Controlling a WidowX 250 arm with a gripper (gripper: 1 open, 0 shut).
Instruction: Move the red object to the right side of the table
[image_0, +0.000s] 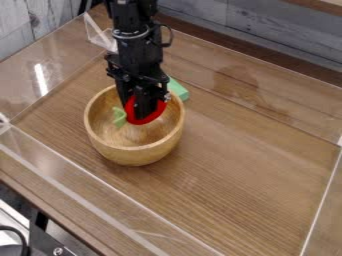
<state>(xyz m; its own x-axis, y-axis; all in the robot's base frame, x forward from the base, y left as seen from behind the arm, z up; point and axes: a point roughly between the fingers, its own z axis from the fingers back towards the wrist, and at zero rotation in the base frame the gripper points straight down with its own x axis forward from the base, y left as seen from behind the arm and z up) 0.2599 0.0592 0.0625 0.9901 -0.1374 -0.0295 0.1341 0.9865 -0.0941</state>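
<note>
The red object (143, 108), a small red toy fruit with a pale green leafy bit at its lower left, hangs over the round light-wood bowl (132, 132). My black gripper (142, 103) comes straight down from above and is shut on the red object, its fingers flanking it. The fruit sits slightly above the bowl's inside, near the bowl's far right rim. The table (254, 150) is a brown wood-grain top.
A flat green block (175, 91) lies just behind the bowl, partly hidden by the gripper. Low clear acrylic walls (321, 215) edge the tabletop on all sides. Bare wood stretches to the right of the bowl.
</note>
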